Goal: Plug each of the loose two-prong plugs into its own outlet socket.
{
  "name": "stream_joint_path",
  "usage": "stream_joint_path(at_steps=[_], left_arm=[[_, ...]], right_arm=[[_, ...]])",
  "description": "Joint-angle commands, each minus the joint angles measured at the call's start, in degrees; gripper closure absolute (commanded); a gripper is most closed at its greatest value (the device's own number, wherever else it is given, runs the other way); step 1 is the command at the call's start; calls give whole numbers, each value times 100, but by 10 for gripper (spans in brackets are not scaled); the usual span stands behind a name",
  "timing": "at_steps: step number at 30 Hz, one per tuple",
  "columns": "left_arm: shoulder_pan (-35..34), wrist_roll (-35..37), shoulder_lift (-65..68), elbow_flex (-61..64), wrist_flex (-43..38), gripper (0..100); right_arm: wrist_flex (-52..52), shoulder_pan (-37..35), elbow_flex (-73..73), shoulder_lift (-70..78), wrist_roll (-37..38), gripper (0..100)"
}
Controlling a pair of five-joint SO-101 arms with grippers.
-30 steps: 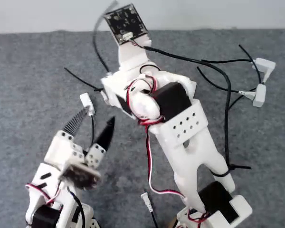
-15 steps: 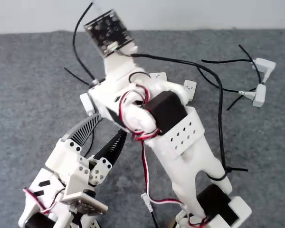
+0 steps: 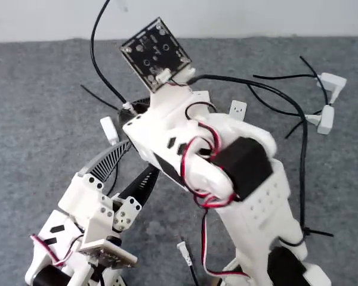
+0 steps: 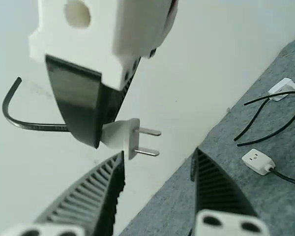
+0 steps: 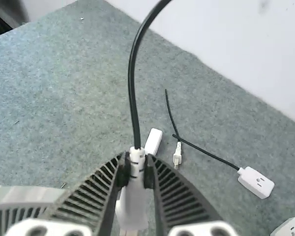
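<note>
Plug [image 4: 124, 137] gripped by right tool [image 5: 135, 165], beside left tool [image 4: 157, 160].

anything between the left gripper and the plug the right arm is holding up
Nothing visible. The plug sits clamped in the right gripper, prongs bare, just beyond the left gripper and its open fingers, with only air between.

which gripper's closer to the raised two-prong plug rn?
Right. The right gripper is shut on the two-prong plug, holding its body. The left gripper is open close by, and its fingers are not touching the plug.
</note>
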Motion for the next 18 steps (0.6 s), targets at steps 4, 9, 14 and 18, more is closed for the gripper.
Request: stream_joint_path(at_steps=[4, 9, 14, 18], left_arm=[[35, -18, -88, 207, -211, 782], [70, -9, -88, -84, -35, 782], [615, -9, -88, -1376, 888, 782], [985, -9, -88, -1938, 1196, 782]], right_arm=[[338, -40, -290, -426, 88, 991], [330, 22, -273, -374, 97, 991], [163, 13, -264, -374, 413, 991], [92, -57, -281, -400, 589, 991]])
